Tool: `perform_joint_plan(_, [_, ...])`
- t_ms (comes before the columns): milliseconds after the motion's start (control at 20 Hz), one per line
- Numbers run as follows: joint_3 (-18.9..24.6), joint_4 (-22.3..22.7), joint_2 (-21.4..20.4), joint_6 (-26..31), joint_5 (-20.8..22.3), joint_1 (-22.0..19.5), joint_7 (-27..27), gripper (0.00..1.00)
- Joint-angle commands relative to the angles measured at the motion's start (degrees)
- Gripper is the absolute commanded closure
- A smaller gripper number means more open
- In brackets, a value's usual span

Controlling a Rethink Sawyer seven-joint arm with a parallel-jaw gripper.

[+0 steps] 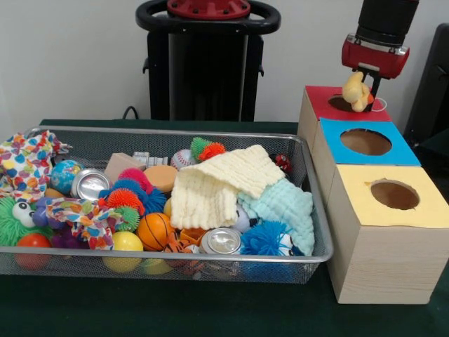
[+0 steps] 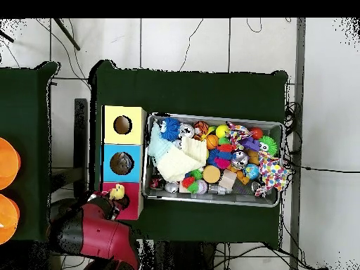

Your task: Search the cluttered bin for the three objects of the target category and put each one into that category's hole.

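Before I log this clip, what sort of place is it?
Probably a robotics lab sorting station: a green-covered table holds a wire-mesh bin crammed with toys and cloths, three wooden boxes with holed coloured tops stand beside it, and the gripper holds a yellow toy above the red-topped one.

The red and black arm (image 1: 384,31) reaches down at the far right of the front view. Its gripper (image 1: 359,95) hangs low, fingers closed on a yellow soft toy (image 1: 356,90).
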State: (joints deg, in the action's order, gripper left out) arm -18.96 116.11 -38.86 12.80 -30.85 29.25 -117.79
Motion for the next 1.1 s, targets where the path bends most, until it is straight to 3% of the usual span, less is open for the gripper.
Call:
perform_joint_plan(50, [4.71,-2.03,4.76,-6.61,0.86,0.18,-10.77,1.00])
perform_joint_plan(400, [4.36,-0.30,4.27,-7.40,1.11,0.71,-11.05,1.00])
perform_joint_plan(800, [2.01,1.77,3.24,-6.43,-0.01,4.31,-12.84,1.00])
perform_joint_plan(1100, [2.41,2.76,2.45,-6.60,0.30,3.15,-11.89,1.00])
